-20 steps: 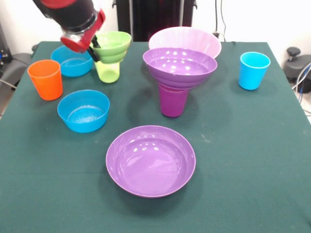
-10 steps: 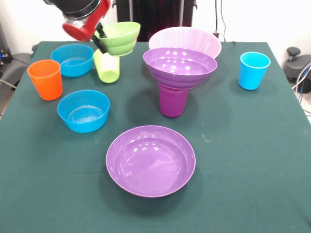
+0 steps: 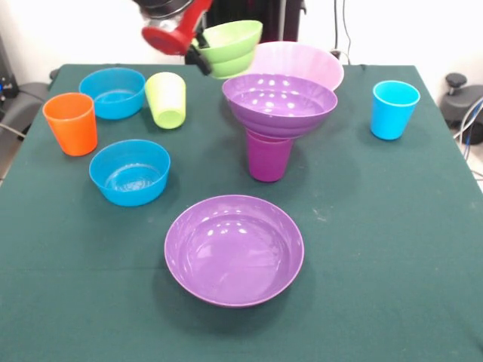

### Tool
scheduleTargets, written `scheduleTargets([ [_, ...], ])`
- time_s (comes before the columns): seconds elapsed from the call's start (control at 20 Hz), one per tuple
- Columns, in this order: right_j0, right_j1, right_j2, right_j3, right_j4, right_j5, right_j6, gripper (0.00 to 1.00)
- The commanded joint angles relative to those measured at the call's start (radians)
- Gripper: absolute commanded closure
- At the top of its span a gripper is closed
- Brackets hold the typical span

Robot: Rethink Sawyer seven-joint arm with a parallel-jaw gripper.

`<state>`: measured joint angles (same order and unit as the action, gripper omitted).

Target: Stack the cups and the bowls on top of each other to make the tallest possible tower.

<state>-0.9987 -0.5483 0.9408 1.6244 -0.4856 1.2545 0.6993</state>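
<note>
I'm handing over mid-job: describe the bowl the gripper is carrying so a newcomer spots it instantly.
Start at the purple cup mid-table, with a wide purple bowl on top. Up and left of that bowl, the gripper holds the small green bowl in the air. It is the only green bowl, and the only one off the table.

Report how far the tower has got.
Done: a wide purple bowl sits on the purple cup. In hand: the gripper holds the green bowl in the air beside that stack. Left: the other bowls and the orange, lime and blue cup stand loose on the table.
</note>
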Motion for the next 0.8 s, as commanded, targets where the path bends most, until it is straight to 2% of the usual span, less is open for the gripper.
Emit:
scheduleTargets([
  [0.05, 0.097, -0.026, -0.012, -0.092, 0.031, -0.034, 0.069, 1.0],
  [0.45, 0.118, -0.037, -0.044, -0.095, 0.035, -0.059, 0.069, 1.0],
  [0.8, 0.139, -0.034, -0.064, -0.114, 0.002, -0.1, 0.081, 1.0],
])
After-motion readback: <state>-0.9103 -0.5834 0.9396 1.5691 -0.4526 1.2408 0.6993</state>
